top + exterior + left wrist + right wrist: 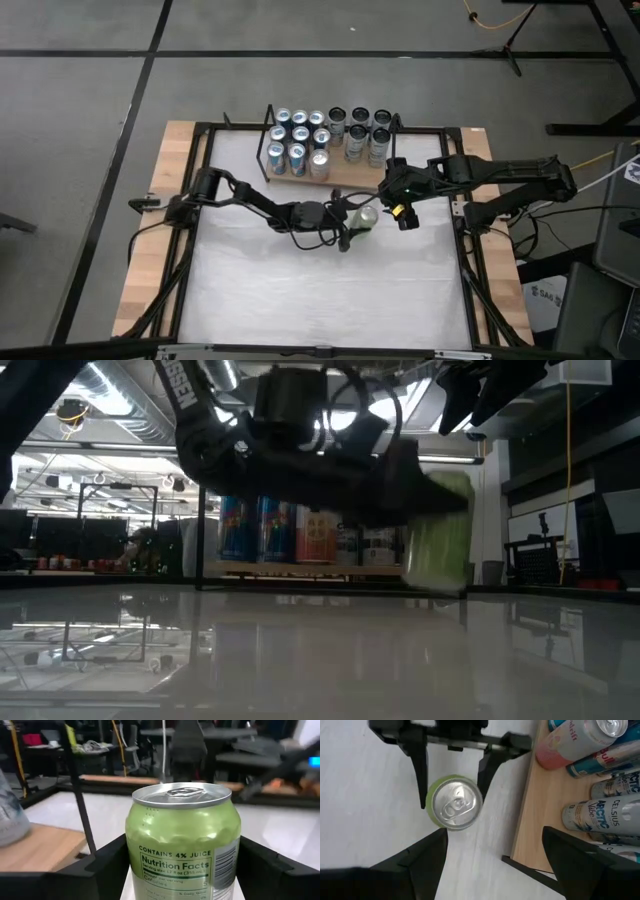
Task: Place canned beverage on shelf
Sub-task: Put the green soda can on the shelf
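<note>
The left end effector (357,222) has its two dark fingers (422,775) shut on the sides of a pale green metal drink can (454,802) w/ a silver top. The can is held at a slight tilt, near the middle of the white tabletop (320,300). In the low view its bottom looks at or just over the top – can't tell if it touches.

The right end effector (403,213) hangs just beside it, a bit above. Its fingers (580,865) are spread wide and hold nothing; its camera looks down on the can top.

The shelf (345,172) – a light wood board w/ thin black wire ends – sits at the far side of the tabletop. It is crowded w/ cans: blue-and-silver ones (297,138) on one half, dark ones (360,130) on the other. A strip of bare wood shows along the near edge, close to the green can.

Step in hand, I think: can is gripped and on its way to the shelf, not yet on it.

Next move needs: lift a little, go toward the bare wood strip, tip the can back upright. Don't bump the other cans or the wire end. Then set it down flat & let go.
</note>
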`<state>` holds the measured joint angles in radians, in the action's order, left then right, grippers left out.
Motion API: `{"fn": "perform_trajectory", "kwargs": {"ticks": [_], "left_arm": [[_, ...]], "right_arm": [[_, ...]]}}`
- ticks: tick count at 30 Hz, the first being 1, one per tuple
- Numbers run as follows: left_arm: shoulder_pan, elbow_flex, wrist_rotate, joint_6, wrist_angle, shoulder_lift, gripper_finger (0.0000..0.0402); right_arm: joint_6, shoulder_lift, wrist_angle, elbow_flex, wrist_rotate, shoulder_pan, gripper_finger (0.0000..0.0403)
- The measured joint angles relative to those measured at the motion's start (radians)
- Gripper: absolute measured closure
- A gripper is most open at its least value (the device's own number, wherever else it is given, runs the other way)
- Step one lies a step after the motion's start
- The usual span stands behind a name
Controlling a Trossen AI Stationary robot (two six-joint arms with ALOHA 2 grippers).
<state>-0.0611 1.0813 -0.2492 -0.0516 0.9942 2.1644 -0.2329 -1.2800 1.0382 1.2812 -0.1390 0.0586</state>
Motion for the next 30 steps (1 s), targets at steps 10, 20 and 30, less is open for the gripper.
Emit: {"fn": "perform_trajectory", "kwargs": {"ticks": [10, 20, 30], "left_arm": [[0.004, 0.000, 0.115, 0.118, -0.041, 0.014, 0.0115], [0.004, 0.000, 0.161, 0.117, -0.044, 0.014, 0.0090], [0.000, 0.003, 0.160, 0.173, -0.047, 0.011, 0.0045]], "right_arm": [[0.000, 0.000, 0.000, 0.000, 0.000, 0.000, 0.0091], [0.000, 0.000, 0.000, 0.000, 0.000, 0.000, 0.0091], [0.000, 0.000, -0.001, 0.000, 0.001, 0.000, 0.0091]]}}
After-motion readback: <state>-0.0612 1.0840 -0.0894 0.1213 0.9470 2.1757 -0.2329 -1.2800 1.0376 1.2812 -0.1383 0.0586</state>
